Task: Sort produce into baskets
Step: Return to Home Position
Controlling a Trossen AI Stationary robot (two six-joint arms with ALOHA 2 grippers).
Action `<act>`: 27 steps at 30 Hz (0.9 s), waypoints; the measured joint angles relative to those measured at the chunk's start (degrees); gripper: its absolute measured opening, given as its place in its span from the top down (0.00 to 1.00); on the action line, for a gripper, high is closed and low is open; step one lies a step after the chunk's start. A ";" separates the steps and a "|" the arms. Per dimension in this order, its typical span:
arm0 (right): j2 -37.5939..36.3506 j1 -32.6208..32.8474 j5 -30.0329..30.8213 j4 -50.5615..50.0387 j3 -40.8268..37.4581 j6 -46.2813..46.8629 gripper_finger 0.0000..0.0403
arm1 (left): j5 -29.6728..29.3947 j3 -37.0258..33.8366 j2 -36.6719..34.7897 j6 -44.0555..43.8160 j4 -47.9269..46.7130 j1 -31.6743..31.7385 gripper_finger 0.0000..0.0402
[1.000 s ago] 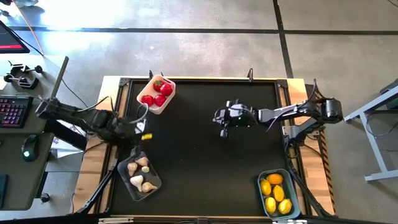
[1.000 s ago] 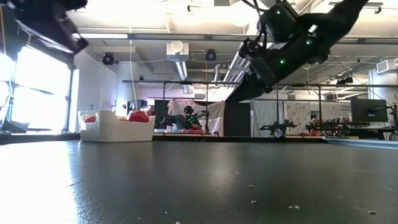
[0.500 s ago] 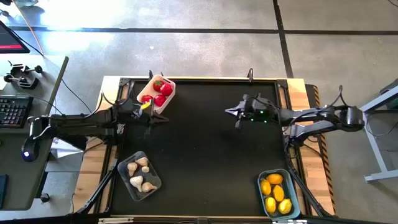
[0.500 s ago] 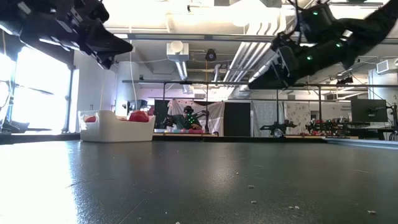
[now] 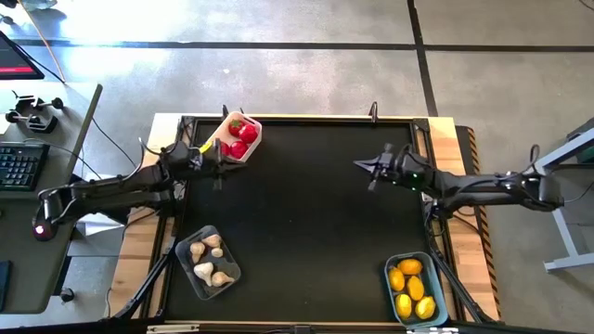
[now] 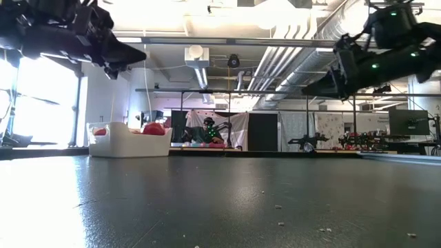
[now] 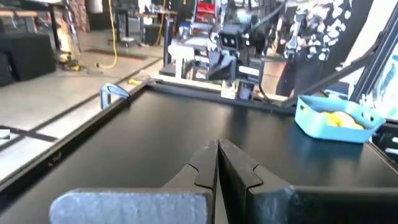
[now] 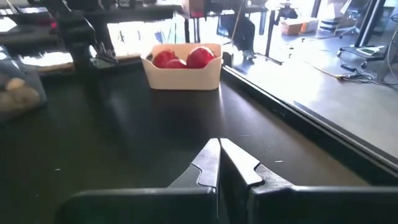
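Observation:
The white tub at the far left holds red tomatoes; it also shows in the right wrist view and low view. The clear greyish tub at the near left holds garlic bulbs. The light blue tub at the near right holds yellow lemons; it also shows in the left wrist view. My left gripper is shut and empty, above the mat just near the white tub. My right gripper is shut and empty, above the mat's far right part.
The black mat has a raised frame around it. A metal clamp stands at the far edge. A keyboard and desk lie left of the table, a grey stand to the right.
My left gripper has swung from beside the garlic tub toward the far edge and now hangs by the white tub. My right gripper has drawn back toward the table's right edge, its arm stretching out lower. No produce has moved.

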 joint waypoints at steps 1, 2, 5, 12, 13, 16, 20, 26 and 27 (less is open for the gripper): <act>-1.49 0.00 -0.23 -0.01 -0.96 0.40 1.00 | 0.02 0.00 -1.08 0.02 -0.72 0.25 1.00; -2.93 0.00 -0.29 0.01 -1.82 0.49 1.00 | 0.02 0.00 -2.08 0.12 -1.87 0.60 1.00; -7.34 0.02 -0.37 0.03 -4.63 0.51 1.00 | -0.43 0.00 -5.24 0.11 -5.85 1.70 1.00; -19.12 0.02 -1.16 -2.10 -9.60 1.13 1.00 | -1.45 0.00 -11.82 -0.58 -11.36 3.33 1.00; -20.90 0.02 -0.92 -4.18 -9.60 1.47 1.00 | -2.02 -0.06 -12.69 -0.59 -12.09 3.52 1.00; -25.79 0.02 -0.56 -9.50 -9.60 1.46 1.00 | -2.61 -3.43 -15.45 -1.52 -8.94 3.87 1.00; -32.52 0.02 -0.46 -16.03 -9.62 1.47 1.00 | -3.30 -9.49 -20.26 -4.90 -3.44 4.52 1.00; -42.11 0.02 3.31 -26.12 -9.62 1.97 1.00 | -8.73 -13.11 -31.16 -5.57 -7.25 4.89 1.00; -43.28 0.05 2.64 -25.92 -9.62 1.99 1.00 | -9.63 -13.11 -33.19 -5.51 -9.16 4.88 1.00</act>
